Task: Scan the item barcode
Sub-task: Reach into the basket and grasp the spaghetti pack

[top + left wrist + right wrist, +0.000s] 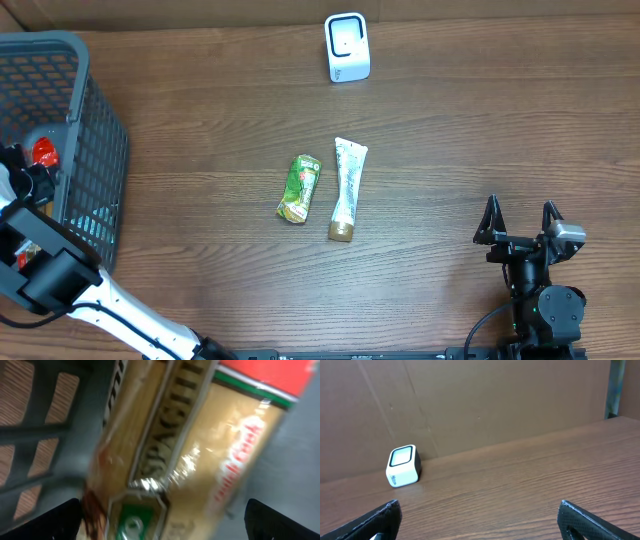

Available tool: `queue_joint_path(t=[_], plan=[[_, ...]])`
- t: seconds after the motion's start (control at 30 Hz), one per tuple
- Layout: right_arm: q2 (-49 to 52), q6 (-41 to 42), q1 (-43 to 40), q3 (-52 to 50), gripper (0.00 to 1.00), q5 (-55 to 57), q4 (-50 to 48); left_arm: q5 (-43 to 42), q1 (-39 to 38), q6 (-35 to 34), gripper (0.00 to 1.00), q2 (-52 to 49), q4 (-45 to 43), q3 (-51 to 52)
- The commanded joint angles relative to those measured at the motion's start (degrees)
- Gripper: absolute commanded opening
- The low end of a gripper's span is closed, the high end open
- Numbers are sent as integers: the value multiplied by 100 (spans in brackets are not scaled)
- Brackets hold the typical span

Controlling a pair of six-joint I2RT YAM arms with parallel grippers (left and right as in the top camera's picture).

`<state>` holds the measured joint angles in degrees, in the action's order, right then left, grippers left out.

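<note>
"Spaghetti packet (200, 445) and left gripper (172, 522): how do they stand?" asks the student.

"Left gripper: jaws spread wide, one dark fingertip (55, 520) at each lower corner of the wrist view, nothing visibly gripped. The packet fills the space just beyond and between the tips. The view is blurred, so contact cannot be told. Clear wrap, pale strands, a red-and-green band at one end. Packet and gripper both sit inside the grey basket (95, 150), which stands far left of the scanner (347, 47), at the left edge of the table (200, 100)."

"And the other arm?"

"Right gripper (520, 222): jaws equally wide, empty, well apart from the scanner, to its right and toward the near edge, facing it. Straight toward the near edge from the scanner lies a white tube (348, 188) with a gold cap. Just left of it, not touching, lies a green pouch (299, 188). The scanner itself is white and upright, at the far edge by the cardboard wall (495, 400)."
</note>
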<state>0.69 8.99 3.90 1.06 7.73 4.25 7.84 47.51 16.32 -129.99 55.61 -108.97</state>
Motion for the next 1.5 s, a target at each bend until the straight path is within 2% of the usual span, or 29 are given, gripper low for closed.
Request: queue_joint_path(t=[0.0, 0.07, 0.2, 0.3, 0.37, 0.47, 0.77, 1.1, 1.47], plan=[[-52, -9, 50, -61, 100, 20, -26, 221, 55, 170, 94, -195, -55, 50], [-52, -9, 50, -61, 100, 20, -26, 190, 52, 168, 90, -267, -66, 50], [-52, -9, 50, -61, 100, 20, -26, 111, 48, 118, 74, -396, -9, 92], [-52, -9, 50, -61, 100, 20, -26, 107, 48, -120, 48, -422, 26, 151], [-52, -9, 50, -61, 100, 20, -24, 109, 48, -291, 26, -422, 105, 153], [-52, -9, 50, -61, 100, 20, -26, 116, 48, -280, 4, -407, 282, 144], [-52, -9, 50, -61, 100, 17, -26, 94, -42, -481, 4, 522, 479, -323], [-52, -9, 50, -61, 100, 20, -26, -1143, -251, -1082, 4, 2271, 450, -1613], [-52, -9, 50, -61, 100, 20, -26, -1534, -911, -1596, 4, 3860, 251, -1731]])
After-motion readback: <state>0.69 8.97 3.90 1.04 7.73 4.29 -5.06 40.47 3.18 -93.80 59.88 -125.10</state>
